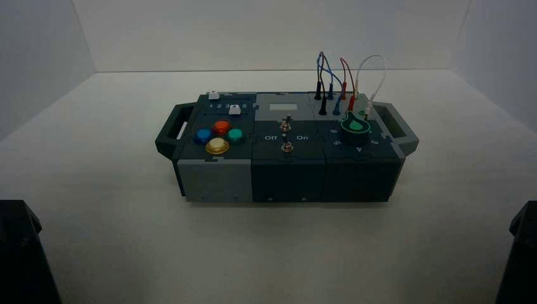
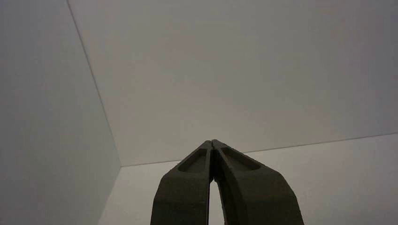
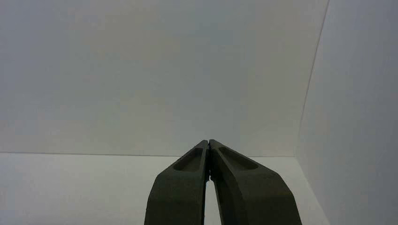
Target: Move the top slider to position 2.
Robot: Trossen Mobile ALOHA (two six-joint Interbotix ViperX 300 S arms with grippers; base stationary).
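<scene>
The box (image 1: 285,171) stands mid-table in the high view. The top slider (image 1: 213,95) is a small white knob at the box's back left. Just in front of it a second white knob (image 1: 235,109) sits on the track with the row of printed digits (image 1: 227,106); position 2 is in that row. My left gripper (image 2: 212,142) is shut and empty, parked at the near left, far from the box. My right gripper (image 3: 208,141) is shut and empty, parked at the near right. Both wrist views show only walls and table.
The box also bears four coloured round buttons (image 1: 219,135), two toggle switches (image 1: 286,133) between Off and On, a green dial (image 1: 355,128) and plugged wires (image 1: 342,82) at the back right. It has dark handles at both ends. White walls enclose the table.
</scene>
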